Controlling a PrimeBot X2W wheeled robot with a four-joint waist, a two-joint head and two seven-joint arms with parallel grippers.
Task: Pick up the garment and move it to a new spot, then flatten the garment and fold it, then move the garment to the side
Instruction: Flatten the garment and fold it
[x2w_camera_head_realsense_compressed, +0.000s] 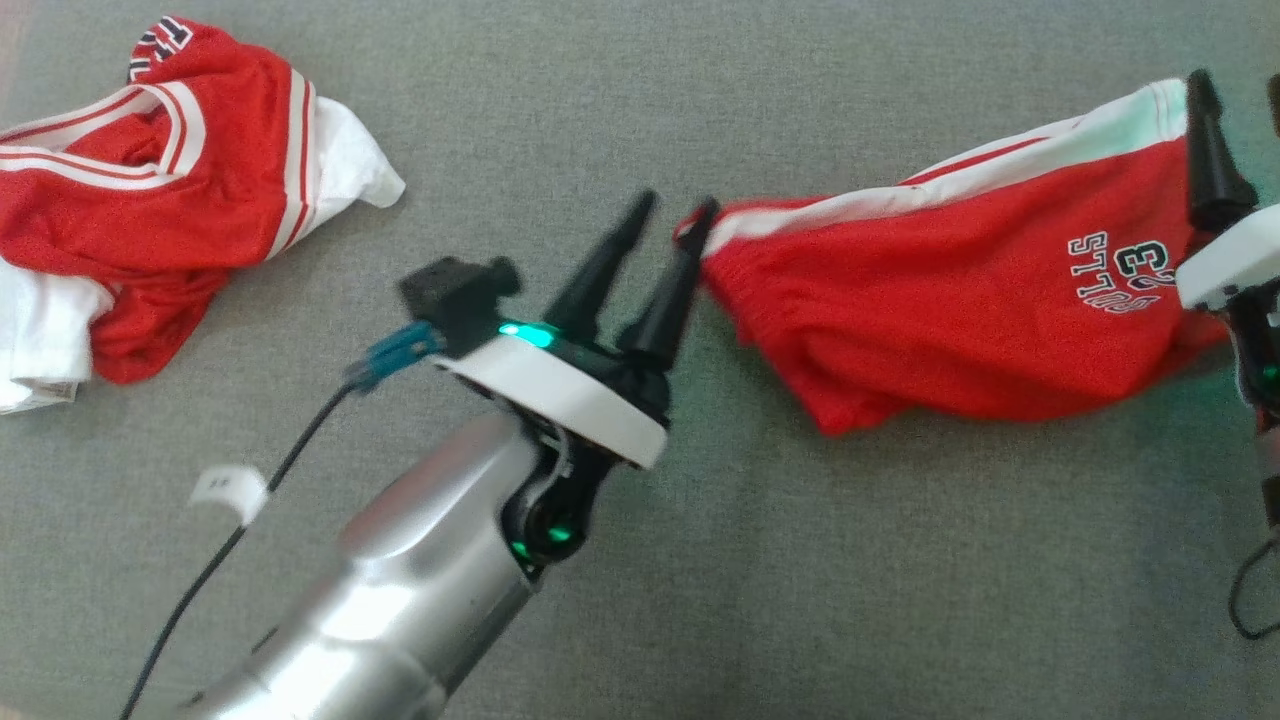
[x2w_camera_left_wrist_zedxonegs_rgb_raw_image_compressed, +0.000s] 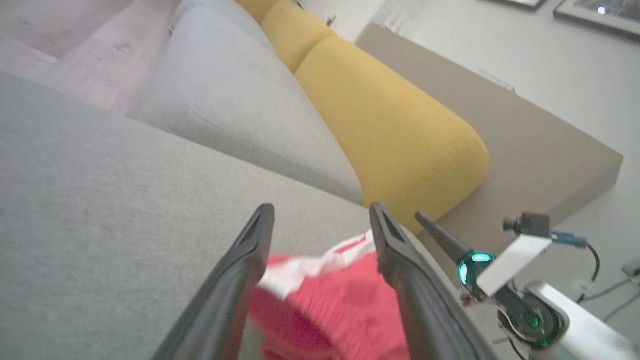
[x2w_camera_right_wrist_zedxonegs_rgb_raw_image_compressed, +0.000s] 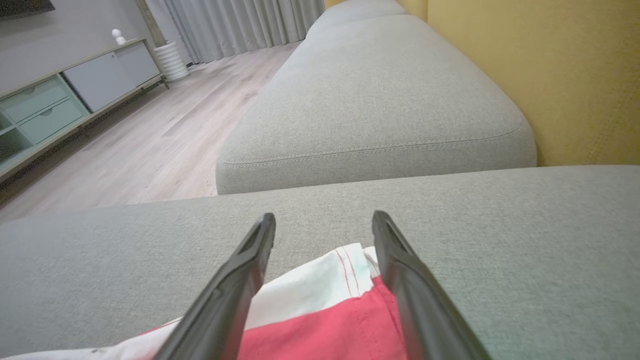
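At about 10 o'clock in the head view a crumpled red-and-white jersey (x2w_camera_head_realsense_compressed: 150, 190) lies apart and plays no part here. At the centre the left gripper (x2w_camera_head_realsense_compressed: 675, 215) points toward 1 o'clock with its jaws spread, one fingertip touching the left corner of the red shorts (x2w_camera_head_realsense_compressed: 950, 310) but pinching nothing. The shorts lie at 3 o'clock on the grey sofa cushion (x2w_camera_head_realsense_compressed: 900, 560), stretched sideways yet rumpled. Their white band with a red stripe runs along the upper edge, the lower edge is bunched, and the white lettering reads sideways. At the far right the right gripper (x2w_camera_right_wrist_zedxonegs_rgb_raw_image_compressed: 324, 220) also stands spread, with the band's other end lying between its fingers. This looks like the flattening step. Next, the right jaws probably need to close on the band's end and then open again so that the cloth lies smooth.
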